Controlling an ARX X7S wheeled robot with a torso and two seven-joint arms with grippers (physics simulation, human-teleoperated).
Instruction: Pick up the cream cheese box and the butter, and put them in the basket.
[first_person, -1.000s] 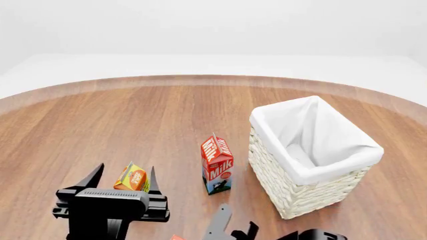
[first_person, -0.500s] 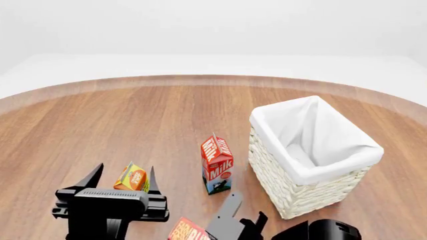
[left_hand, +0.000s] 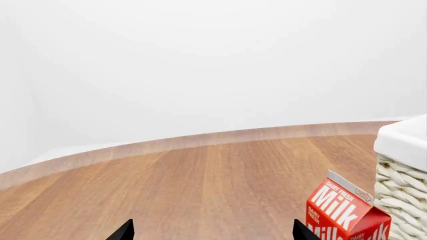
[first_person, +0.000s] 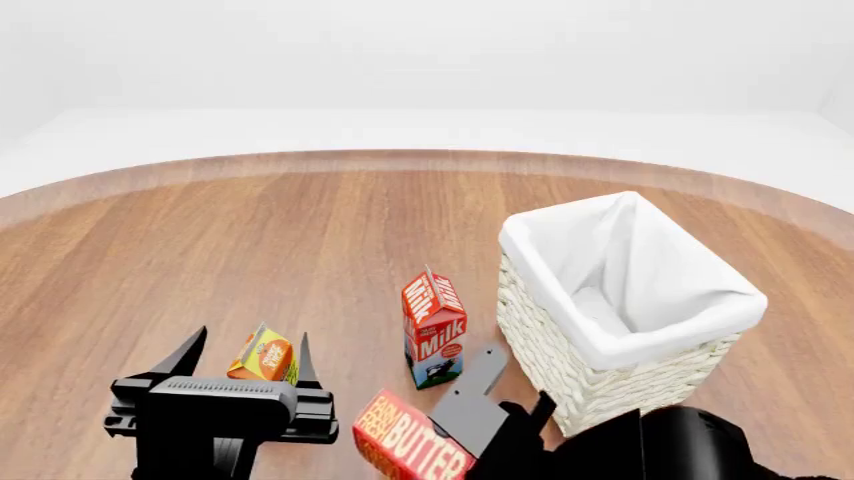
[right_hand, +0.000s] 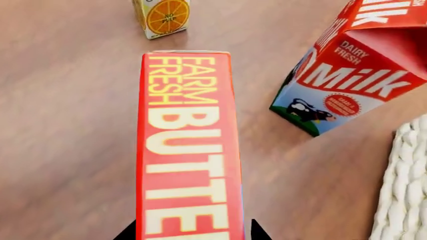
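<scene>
One basket (first_person: 627, 300), one milk carton (first_person: 435, 330), one orange juice carton (first_person: 264, 356) and one butter (first_person: 407, 442) box show on the round wooden table (first_person: 267, 240); no cream cheese box can be made out in any view.

The right gripper (first_person: 501, 405) sits at the near edge of the head view, its arm coming up from the near right, with one grey finger (first_person: 478, 390) pointing up toward the milk carton. It holds the butter, which is lifted and tilted just left of that finger, near and in front of the milk carton. The left gripper (first_person: 247, 362) hovers at the near left, fingers spread wide with nothing between them, the juice carton showing in the gap beyond.

The right wrist view shows the butter (right_hand: 189, 150) lengthwise between two dark fingertips (right_hand: 128, 232) closed against its sides, its lettering readable, with the milk carton (right_hand: 353, 65) and the basket's wicker wall (right_hand: 407, 190) to one side. The left wrist view shows only two separated tips (left_hand: 123, 232), the milk carton (left_hand: 343, 212) and the basket's corner (left_hand: 403, 165).
</scene>
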